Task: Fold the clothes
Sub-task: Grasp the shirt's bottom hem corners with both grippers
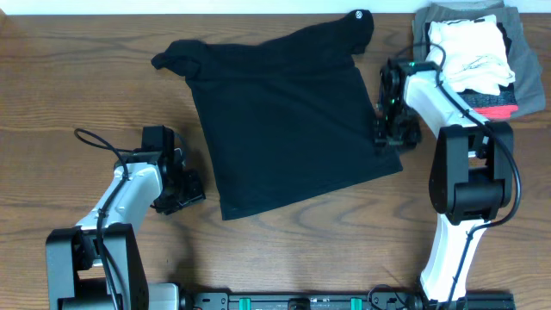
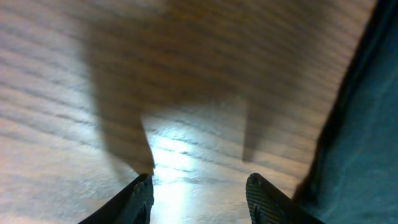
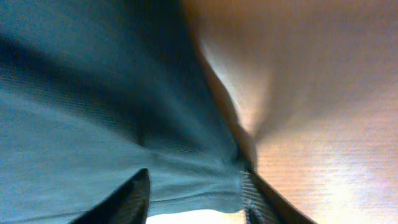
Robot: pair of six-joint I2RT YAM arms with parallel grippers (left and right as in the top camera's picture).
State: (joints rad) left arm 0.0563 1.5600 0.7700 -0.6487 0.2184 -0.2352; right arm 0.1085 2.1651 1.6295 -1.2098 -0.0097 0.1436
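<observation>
Our left arm is folded low at the near-left of the wooden table (image 1: 69, 69). The left gripper (image 2: 199, 186) sits just above bare wood, beside the left edge of the black T-shirt (image 1: 284, 120) but not touching it. Its jaws are apart with nothing between them.

Our right arm reaches forward along the right side, with its wrist bent down at the shirt's right edge. The right gripper (image 3: 193, 186) also has its jaws apart. Dark fabric lies across the gap beneath them and bunches against one finger.

The shirt lies spread in the middle of the table, with its upper part drawn into a slanted fold. A small round white logo (image 1: 359, 15) sits at its far-right corner, too small for us to read. A stack of folded white, grey and red-striped garments (image 1: 478, 60) rests at the far right.
</observation>
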